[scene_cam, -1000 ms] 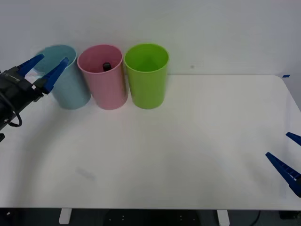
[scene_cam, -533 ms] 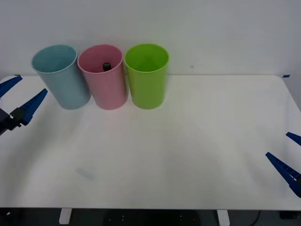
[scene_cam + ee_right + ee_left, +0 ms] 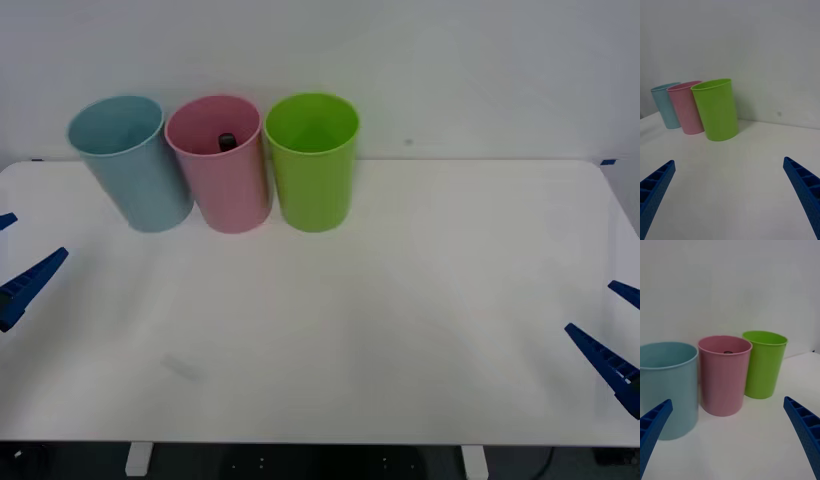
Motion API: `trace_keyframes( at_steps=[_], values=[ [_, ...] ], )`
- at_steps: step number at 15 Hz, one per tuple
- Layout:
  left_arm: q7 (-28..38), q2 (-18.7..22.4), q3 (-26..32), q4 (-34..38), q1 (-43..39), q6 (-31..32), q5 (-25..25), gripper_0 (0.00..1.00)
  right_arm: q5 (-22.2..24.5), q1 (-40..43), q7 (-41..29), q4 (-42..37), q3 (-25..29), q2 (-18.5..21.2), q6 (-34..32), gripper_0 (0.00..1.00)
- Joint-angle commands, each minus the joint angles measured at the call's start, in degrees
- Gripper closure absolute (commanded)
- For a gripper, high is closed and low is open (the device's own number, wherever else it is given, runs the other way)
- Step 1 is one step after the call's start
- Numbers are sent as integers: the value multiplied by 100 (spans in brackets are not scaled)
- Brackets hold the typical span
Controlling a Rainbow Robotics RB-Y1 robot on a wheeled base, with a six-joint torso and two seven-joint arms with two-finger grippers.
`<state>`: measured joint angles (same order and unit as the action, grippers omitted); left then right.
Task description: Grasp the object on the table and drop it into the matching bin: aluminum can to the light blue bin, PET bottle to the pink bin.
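Observation:
The pink bin point(image 3: 222, 175) stands at the back left of the white table point(image 3: 420, 270), between the light blue bin point(image 3: 132, 170) and a green bin. Inside the pink bin shows the black cap of the PET bottle point(image 3: 227, 141); the rest of the bottle is hidden by the wall. The left wrist view shows the pink bin point(image 3: 724, 380) with the cap point(image 3: 728, 351) just over its rim, and the light blue bin point(image 3: 668, 390) beside it. My left gripper point(image 3: 17, 252) hangs open at the table's left edge, well apart from the bins. My right gripper point(image 3: 612, 328) is open and empty at the right edge.
A green bin point(image 3: 313, 165) stands right of the pink one, touching or nearly touching it. The right wrist view shows all three bins far off, green bin point(image 3: 717, 110) nearest. The table's front edge runs along the bottom of the front view.
My left gripper, open throughout, has drawn back from beside the light blue bin's rim, down and toward the table's front left. The right gripper has not moved.

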<state>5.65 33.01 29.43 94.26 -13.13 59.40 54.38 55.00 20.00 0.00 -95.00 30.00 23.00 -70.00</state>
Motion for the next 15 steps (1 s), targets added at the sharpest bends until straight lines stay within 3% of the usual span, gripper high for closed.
trace_keyframes(
  at_steps=[1,8,15],
  values=[
    [-29,38,19,40,-331,107,-173,0,0,0,0,0,0,0,0,0],
    [-64,38,27,31,-929,335,-446,0,0,0,0,0,0,0,0,0],
    [-11,38,-43,31,-955,397,-437,0,0,0,0,0,0,0,0,0]
  ],
)
